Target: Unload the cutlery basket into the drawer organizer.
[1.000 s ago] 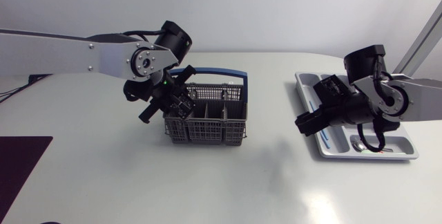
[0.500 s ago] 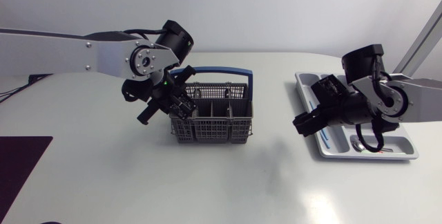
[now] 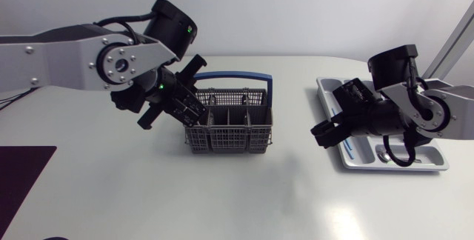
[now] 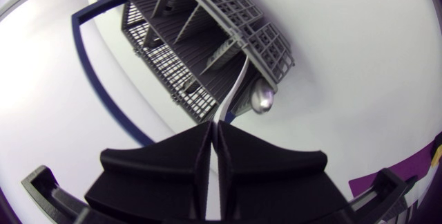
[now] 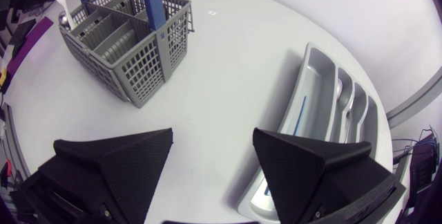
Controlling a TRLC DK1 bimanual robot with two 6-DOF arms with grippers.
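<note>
The grey cutlery basket (image 3: 229, 125) with a blue handle (image 3: 238, 76) stands mid-table. My left gripper (image 3: 174, 107) hangs over its left end, shut on a thin white utensil. In the left wrist view a silver spoon's bowl sits just outside the basket (image 4: 207, 37) corner, ahead of the gripper (image 4: 215, 127). The grey drawer organizer (image 3: 329, 84) lies at the right. My right gripper (image 3: 326, 132) is open above the table by the organizer's left side. Its wrist view shows the gripper (image 5: 213, 137) empty, with the basket (image 5: 131, 37) and organizer (image 5: 314, 106) ahead.
A blue-handled piece (image 3: 348, 147) and a spoon (image 3: 396, 157) lie in the organizer's compartments. A dark mat (image 3: 22, 173) covers the front left of the table. Bare white tabletop lies between basket and organizer.
My left arm has risen and swung left, drawing the white utensil up at the basket's left end. The basket has slid slightly right. My right gripper has moved a little.
</note>
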